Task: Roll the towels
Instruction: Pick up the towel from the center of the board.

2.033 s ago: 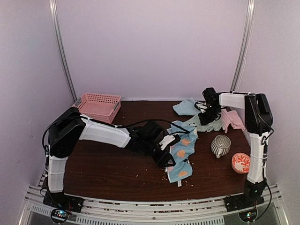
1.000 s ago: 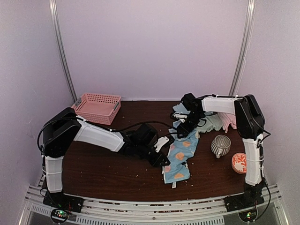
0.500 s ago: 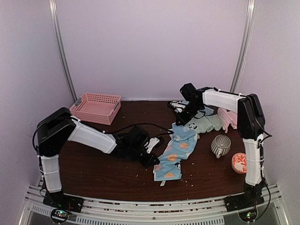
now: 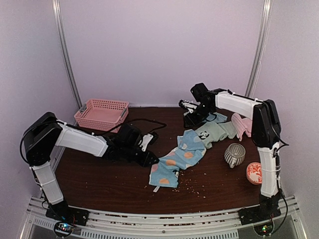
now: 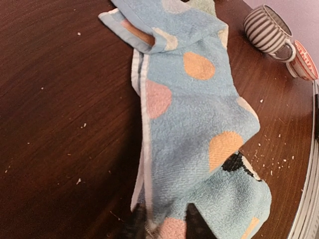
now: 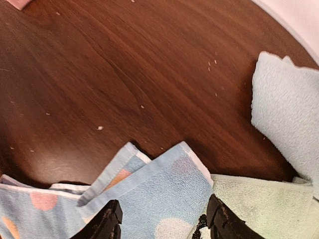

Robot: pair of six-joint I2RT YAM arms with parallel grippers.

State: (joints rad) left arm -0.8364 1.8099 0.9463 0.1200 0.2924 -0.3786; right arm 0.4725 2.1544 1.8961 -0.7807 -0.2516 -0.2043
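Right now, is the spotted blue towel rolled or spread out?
Spread out, not rolled: the spotted blue towel lies as a long, loosely creased strip on the table.

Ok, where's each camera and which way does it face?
Top external: above, behind the robot, facing the dark wooden table; left arm, right arm show.
Left wrist: looks along the light blue towel with pink-orange spots toward the grey striped mug; left tool at bottom.
Right wrist: looks down on that towel's far corner and the sage green towel; right tool shows.
Shared: the spotted towel.

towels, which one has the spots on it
The light blue towel stretched across the middle, one end at the left gripper; the plain blue towel, green towel and pink towel have none.
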